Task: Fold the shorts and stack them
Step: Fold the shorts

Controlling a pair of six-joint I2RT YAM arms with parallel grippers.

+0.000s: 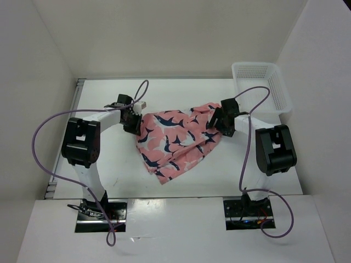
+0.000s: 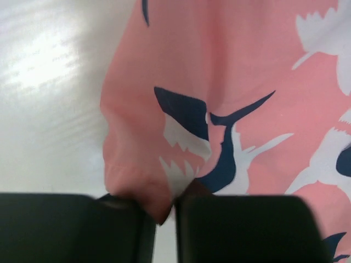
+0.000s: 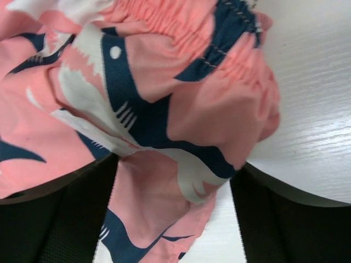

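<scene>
Step in hand: taking hold of the shorts [image 1: 175, 139] to spread them for folding. The shorts lie crumpled mid-table [image 1: 109, 159], between the two arms, tapering to a point toward the near edge. No fold is made yet.

The left gripper [image 1: 133, 121] sits at the garment's left edge, its jaws nearly together and pinching a tip of the hem. The right gripper [image 1: 222, 123] sits at the right edge, its jaws wide apart and straddling the gathered waistband without clamping it.

The next move probably calls for closing the right jaws on the waistband, then drawing both edges apart to flatten the fabric. The white mesh basket [image 1: 285, 104] stands at the far right.
</scene>
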